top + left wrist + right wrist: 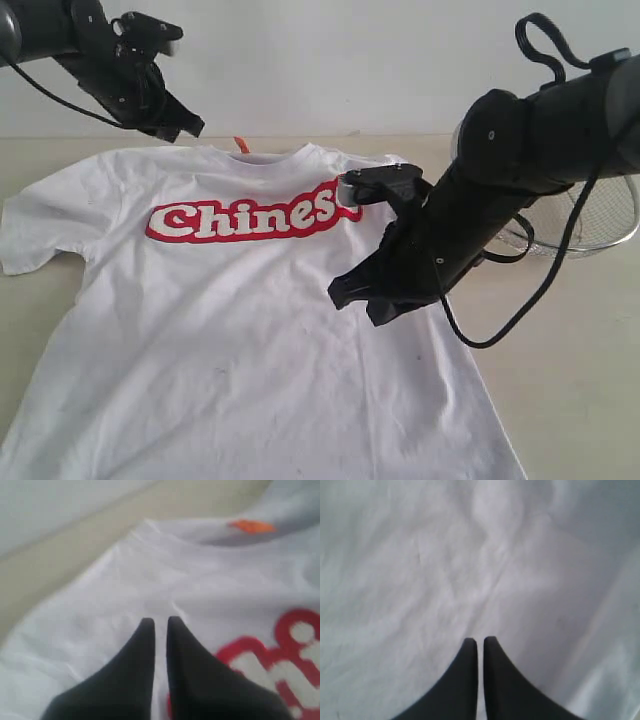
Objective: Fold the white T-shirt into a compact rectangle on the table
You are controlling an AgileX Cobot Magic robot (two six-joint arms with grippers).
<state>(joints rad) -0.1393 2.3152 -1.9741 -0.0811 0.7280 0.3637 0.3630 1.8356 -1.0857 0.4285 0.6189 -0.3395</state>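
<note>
Item under inspection: the white T-shirt (250,340) lies spread flat and front-up on the pale beige surface (580,380), unfolded. Its collar lies at the far end and its hem runs out of the exterior view at the near edge. Red "Chines" lettering (250,215) crosses the chest, the end of the word hidden behind the right arm. An orange neck tag (240,145) shows at the collar. One short sleeve lies open on the left of the shirt; the other is masked by the right arm.

Left gripper (190,128): above the shirt's shoulder, just left of the collar. In the left wrist view its fingers (145,630) stand almost together with only a slit between, and no cloth is pinched. Contact with the fabric cannot be confirmed.

Right gripper (340,292): over the shirt's chest, just below the end of the lettering. In the right wrist view its fingers (469,647) are likewise drawn together, holding nothing.

A silver wire-mesh basket (600,215) stands on the surface, clear of the shirt on its right.
</note>
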